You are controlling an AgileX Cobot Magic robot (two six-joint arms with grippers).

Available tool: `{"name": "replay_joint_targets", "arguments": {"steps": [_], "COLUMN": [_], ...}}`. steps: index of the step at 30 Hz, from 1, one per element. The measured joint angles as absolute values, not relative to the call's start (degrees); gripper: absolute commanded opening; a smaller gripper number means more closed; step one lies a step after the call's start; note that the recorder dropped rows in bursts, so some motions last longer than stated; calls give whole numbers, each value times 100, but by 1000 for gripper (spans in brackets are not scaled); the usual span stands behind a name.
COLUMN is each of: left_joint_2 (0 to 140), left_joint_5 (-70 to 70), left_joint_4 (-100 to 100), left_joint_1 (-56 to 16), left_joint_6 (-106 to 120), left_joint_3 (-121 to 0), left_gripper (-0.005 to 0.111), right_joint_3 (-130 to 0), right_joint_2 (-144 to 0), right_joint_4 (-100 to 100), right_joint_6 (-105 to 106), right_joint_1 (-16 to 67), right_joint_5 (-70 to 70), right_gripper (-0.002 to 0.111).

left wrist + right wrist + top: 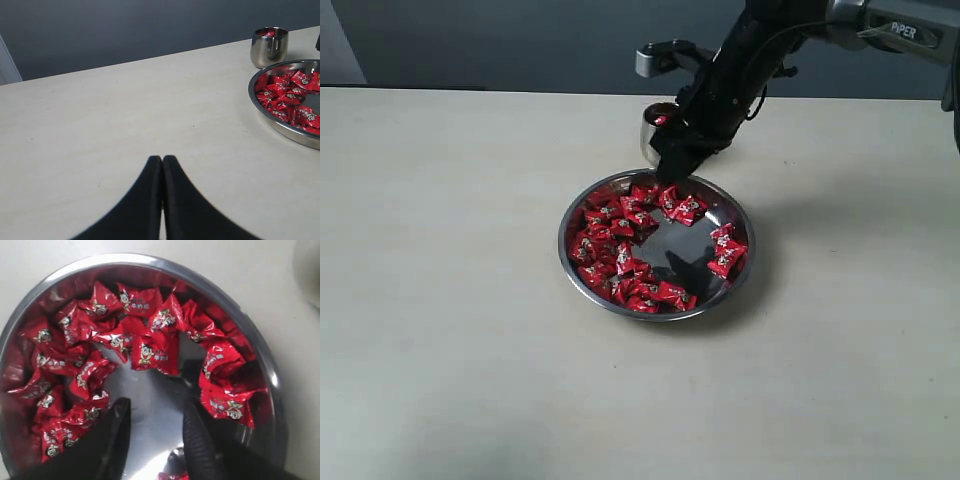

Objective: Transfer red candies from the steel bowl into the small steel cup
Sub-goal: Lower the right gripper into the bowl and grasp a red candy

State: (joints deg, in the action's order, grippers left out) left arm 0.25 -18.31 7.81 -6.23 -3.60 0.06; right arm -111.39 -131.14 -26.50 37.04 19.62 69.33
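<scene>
Your right gripper (156,427) hangs over the steel bowl (125,259), jaws apart, nothing between; red candies (150,352) ring it. Left gripper (162,170) pressed closed.

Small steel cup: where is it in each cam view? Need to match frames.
Exterior: small steel cup upper middle, just past the steel bowl's far rim, partly hidden.
Left wrist: upper right, beside the bowl's rim.
Right wrist: maybe the blurred pale shape at the frame edge outside the rim; cannot confirm.
Shared landmark: the steel bowl.
</scene>
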Motion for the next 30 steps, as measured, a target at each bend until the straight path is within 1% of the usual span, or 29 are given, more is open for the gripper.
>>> {"name": "replay_joint_targets", "arguments": {"steps": [13, 25, 30], "left_joint_2": [25, 25, 25], "left_joint_5": [-1831, -1831, -1831], "left_joint_4": [781, 781, 781], "left_joint_1": [-623, -623, -623], "left_joint_6": [-360, -360, -360], "left_joint_3": [6, 6, 6], "left_gripper": [0, 0, 0], "right_joint_3": [-10522, -10447, -10447], "right_joint_2": [-13114, -13114, -13114], "right_joint_4": [-2875, -2853, -2686], "right_joint_6": [3830, 4019, 4008], "right_joint_1": [2112, 2637, 2712], "right_joint_5": [6969, 6969, 6969], "right_gripper": [35, 35, 48]}}
